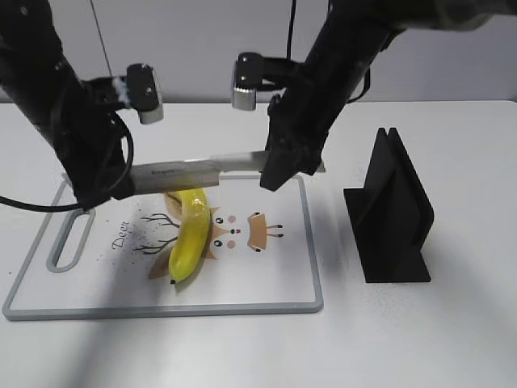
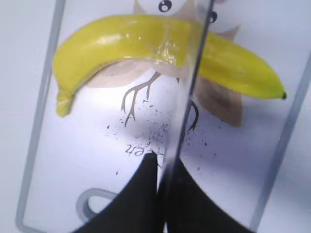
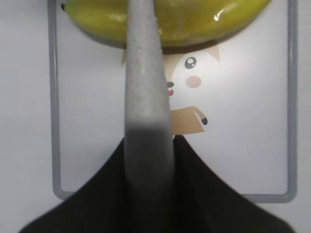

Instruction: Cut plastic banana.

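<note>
The plastic banana (image 1: 187, 234) is glossy yellow, curved and whole, and lies on the white cutting board (image 1: 275, 275) over its deer drawing. A knife (image 1: 194, 168) hangs level just above the banana's far end, crossing it. My left gripper (image 1: 121, 182) is shut on the blade end, and my right gripper (image 1: 279, 170) is shut on the grey handle end. In the left wrist view the blade (image 2: 187, 92) runs edge-on from the jaws (image 2: 163, 170) across the banana (image 2: 121, 39). In the right wrist view the handle (image 3: 146, 87) runs from the jaws (image 3: 148, 145) over the banana (image 3: 194, 19).
A black knife stand (image 1: 392, 214) stands on the white table right of the board. The board has a grey rim and a handle slot (image 1: 71, 241) at its left end. Dark specks lie on the board (image 2: 73, 160).
</note>
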Robot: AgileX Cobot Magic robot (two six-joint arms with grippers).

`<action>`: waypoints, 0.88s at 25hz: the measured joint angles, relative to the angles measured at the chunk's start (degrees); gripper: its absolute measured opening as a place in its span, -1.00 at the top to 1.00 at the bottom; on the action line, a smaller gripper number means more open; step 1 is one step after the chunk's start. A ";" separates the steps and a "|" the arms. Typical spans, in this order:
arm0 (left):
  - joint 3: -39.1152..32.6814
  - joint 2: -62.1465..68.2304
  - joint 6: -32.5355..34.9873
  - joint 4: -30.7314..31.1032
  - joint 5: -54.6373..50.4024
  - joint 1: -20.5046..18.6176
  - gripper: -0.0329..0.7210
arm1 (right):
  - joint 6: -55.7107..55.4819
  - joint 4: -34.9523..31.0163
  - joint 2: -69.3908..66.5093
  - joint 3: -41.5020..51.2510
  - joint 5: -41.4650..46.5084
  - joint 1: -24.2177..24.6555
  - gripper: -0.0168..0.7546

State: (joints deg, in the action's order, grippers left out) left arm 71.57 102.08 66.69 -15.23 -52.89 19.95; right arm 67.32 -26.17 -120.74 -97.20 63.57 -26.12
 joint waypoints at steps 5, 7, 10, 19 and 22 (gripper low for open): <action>0.00 -6.92 -0.16 -0.15 -2.93 0.23 0.87 | 0.00 -0.07 6.21 0.04 1.17 -0.31 0.50; 0.00 -8.50 -0.16 -0.36 -3.04 0.28 0.87 | 0.00 -0.02 7.63 0.04 1.29 -0.31 0.50; 0.00 -8.85 -0.16 -0.53 -3.04 0.28 0.87 | 0.00 -0.02 7.96 0.12 1.28 -0.31 0.50; 0.00 -8.80 -0.67 -0.33 -0.33 -0.15 0.44 | -0.44 2.15 7.89 0.12 1.05 0.05 0.53; 1.01 -8.80 -0.98 -1.46 -0.42 -0.41 -0.29 | -1.05 4.49 7.89 0.12 0.45 0.54 0.53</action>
State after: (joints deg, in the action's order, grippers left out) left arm 72.58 93.29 65.70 -16.70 -53.31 19.54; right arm 66.27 -21.68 -112.85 -97.09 64.01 -25.58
